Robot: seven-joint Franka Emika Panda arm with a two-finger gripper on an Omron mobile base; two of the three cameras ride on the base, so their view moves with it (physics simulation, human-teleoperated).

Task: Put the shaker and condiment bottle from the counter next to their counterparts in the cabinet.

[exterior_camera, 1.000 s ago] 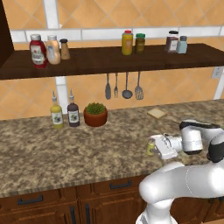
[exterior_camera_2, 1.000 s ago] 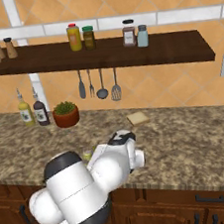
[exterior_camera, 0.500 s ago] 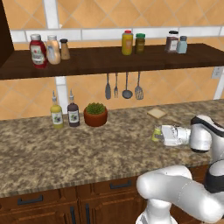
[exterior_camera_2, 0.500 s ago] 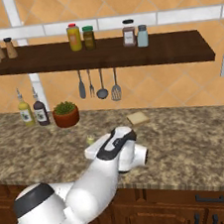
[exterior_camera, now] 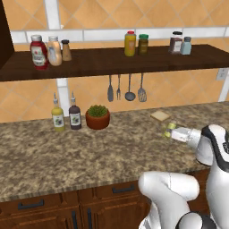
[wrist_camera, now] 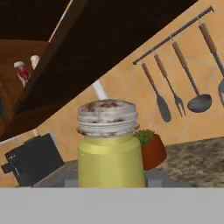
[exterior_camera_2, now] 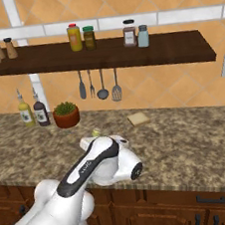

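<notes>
One item remains: the end effector [exterior_camera: 171, 133] is clamped on the shaker [exterior_camera: 169, 131], held above the worktop [exterior_camera: 89, 152]. Keep it upright, raise it above the cabinet [exterior_camera: 112, 62] edge, set it beside the pale blue shaker [exterior_camera: 186, 45].

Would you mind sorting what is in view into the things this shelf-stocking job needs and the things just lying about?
Job things:
- shaker in the gripper
- condiment bottle, already on the cabinet
- ketchup bottle
- brown shaker
- pale blue shaker

Lying about:
- potted plant
- hanging utensils
- yellow bottle
- sponge
</notes>
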